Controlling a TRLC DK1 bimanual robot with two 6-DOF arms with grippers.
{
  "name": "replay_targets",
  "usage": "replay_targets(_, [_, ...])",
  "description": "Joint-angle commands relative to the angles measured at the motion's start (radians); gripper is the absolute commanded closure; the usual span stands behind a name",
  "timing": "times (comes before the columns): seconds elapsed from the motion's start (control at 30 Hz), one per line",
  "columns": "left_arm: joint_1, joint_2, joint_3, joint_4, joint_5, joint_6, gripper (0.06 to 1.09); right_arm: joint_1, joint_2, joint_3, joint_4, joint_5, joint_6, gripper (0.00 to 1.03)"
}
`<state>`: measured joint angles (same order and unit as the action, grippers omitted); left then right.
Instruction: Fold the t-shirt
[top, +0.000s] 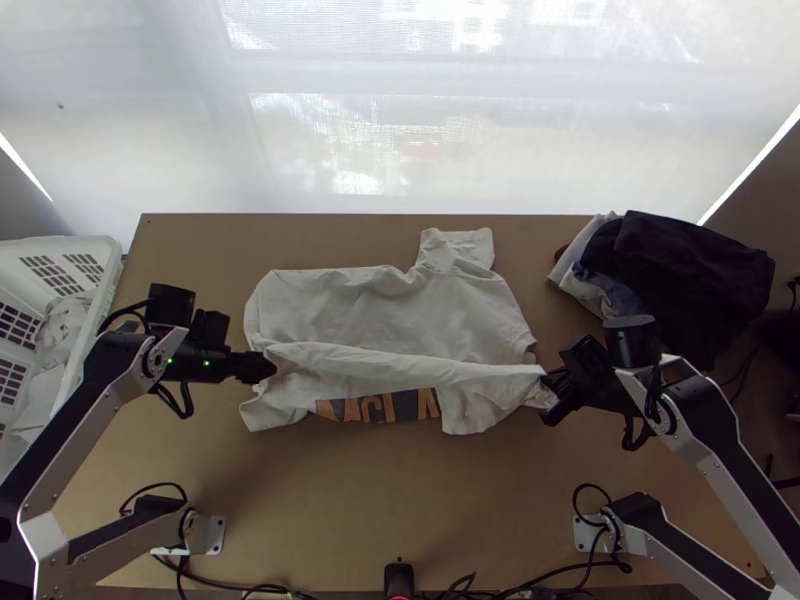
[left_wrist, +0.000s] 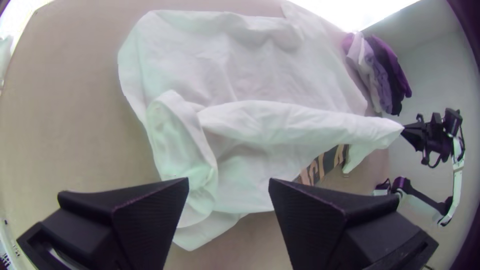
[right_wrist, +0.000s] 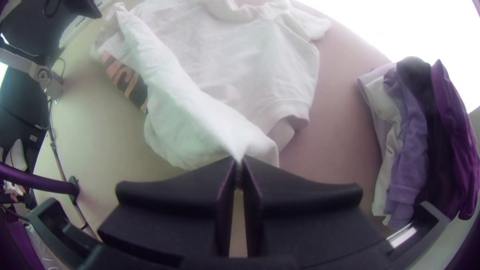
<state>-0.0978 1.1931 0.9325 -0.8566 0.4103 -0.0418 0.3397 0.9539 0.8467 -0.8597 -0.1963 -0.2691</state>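
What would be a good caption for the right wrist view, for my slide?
Right gripper pinching the white T-shirt, a pile of clothes nearby.

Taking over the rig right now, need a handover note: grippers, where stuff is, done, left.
Left gripper: open, at the left end of the shirt, no cloth pinched.
Right gripper: shut on the right end of the shirt's raised ridge.
T-shirt: mid-table, wrinkled, one sleeve sticking out on the far side, print partly showing near side.
Clothes pile at the table's far right, basket at left.
Done: a loose, partial fold at best.
Left: probably regrip the left end, lay the fold flat, tuck the sleeve, finish folding.
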Motion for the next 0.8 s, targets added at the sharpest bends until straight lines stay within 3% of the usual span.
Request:
replay_targets(0.0, [-0.065,-0.139,-0.043,-0.059,-0.159,0.066,0.29,-0.002,0.002,0.000,0.007,-0.002,0.011,1.00])
replay_targets(0.3, [-0.146,-0.087,-0.066,-0.001,-0.168,0.053,0.30,0.001,0.009,0.000,0.014,-0.005,0.013,1.00])
replay_targets(0.57, [-0.184,0.003,-0.098,0.102,-0.245,0.056,0.30,-0.001,0.005,0.006,0.008,-0.005,0.018,1.00])
replay_targets(0.77, [-0.191,0.059,-0.127,0.153,-0.265,0.053,0.48,-0.001,0.009,0.022,0.007,-0.005,0.021,1.00])
